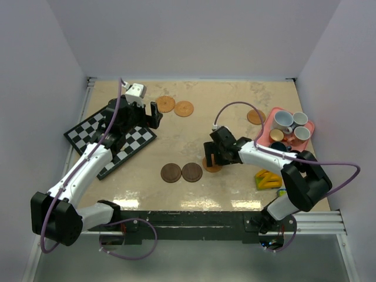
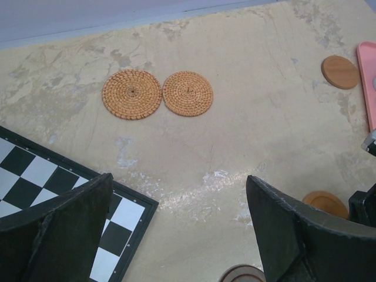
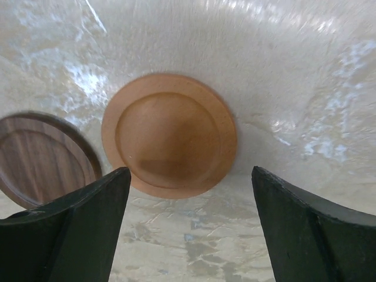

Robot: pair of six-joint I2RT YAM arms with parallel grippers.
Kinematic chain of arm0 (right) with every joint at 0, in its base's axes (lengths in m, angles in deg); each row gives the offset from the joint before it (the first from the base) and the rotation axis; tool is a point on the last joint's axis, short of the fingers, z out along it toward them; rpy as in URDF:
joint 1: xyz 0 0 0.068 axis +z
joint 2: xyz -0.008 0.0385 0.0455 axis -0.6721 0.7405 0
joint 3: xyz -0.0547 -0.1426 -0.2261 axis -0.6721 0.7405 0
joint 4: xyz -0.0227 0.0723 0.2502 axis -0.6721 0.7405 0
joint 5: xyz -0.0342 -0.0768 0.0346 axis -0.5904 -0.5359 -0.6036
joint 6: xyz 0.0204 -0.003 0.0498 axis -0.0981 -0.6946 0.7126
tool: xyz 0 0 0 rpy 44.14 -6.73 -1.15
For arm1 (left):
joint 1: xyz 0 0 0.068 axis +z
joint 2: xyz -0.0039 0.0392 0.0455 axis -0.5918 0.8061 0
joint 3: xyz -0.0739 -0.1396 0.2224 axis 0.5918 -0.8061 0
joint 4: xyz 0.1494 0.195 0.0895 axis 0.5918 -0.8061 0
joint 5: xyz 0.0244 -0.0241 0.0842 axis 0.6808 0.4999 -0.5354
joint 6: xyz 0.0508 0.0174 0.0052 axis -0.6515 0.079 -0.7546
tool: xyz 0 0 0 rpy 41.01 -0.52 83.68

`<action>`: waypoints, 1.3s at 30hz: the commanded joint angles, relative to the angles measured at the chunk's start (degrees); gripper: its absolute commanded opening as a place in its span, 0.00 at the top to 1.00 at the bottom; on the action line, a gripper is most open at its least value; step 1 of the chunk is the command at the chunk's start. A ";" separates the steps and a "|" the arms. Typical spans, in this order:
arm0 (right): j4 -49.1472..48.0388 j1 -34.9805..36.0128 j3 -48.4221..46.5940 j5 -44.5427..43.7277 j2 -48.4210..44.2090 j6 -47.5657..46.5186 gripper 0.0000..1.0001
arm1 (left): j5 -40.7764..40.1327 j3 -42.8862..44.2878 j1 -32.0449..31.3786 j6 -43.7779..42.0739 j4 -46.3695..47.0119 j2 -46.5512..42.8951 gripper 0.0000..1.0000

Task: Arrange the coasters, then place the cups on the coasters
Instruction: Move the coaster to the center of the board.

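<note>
Fingers (image 3: 64,235) of the right gripper (image 3: 188,235) stand spread over a smooth, rimmed tan coaster (image 3: 170,141) on the table (image 3: 294,88); left gripper (image 2: 176,229) spread too. Six round discs: two woven coasters (image 2: 131,94), two tan, two dark wood-grain coasters (image 1: 171,173).

Black-and-white checkered board (image 1: 81,133) lying askew along the left edge of a beige marbled table (image 1: 235,100), pink tray (image 2: 369,82) at the right edge, yellow-and-green toy (image 1: 268,179) towards the near right corner, pale walls (image 1: 188,35) enclosing three sides
</note>
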 commanded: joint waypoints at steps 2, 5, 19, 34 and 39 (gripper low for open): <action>4.35 0.01 -10.27 -5.63 -2.52 -0.08 0.12 | 0.31 0.17 -0.35 0.57 2.29 -0.75 0.00; 2.60 0.01 -12.48 -6.25 -0.33 -1.22 0.18 | -0.13 0.17 -0.35 0.39 2.29 -0.75 0.00; -7.16 -0.07 -12.40 -9.06 7.68 -2.54 0.68 | -1.36 0.08 -0.35 -0.05 2.11 -0.66 0.00; -9.19 -0.25 -8.18 -10.82 9.61 -0.87 0.79 | -0.84 0.17 -0.26 0.04 2.11 -1.01 0.00; -9.10 -0.25 -5.19 -9.85 9.00 1.06 0.79 | -0.75 0.25 -0.35 0.13 2.11 -1.19 0.00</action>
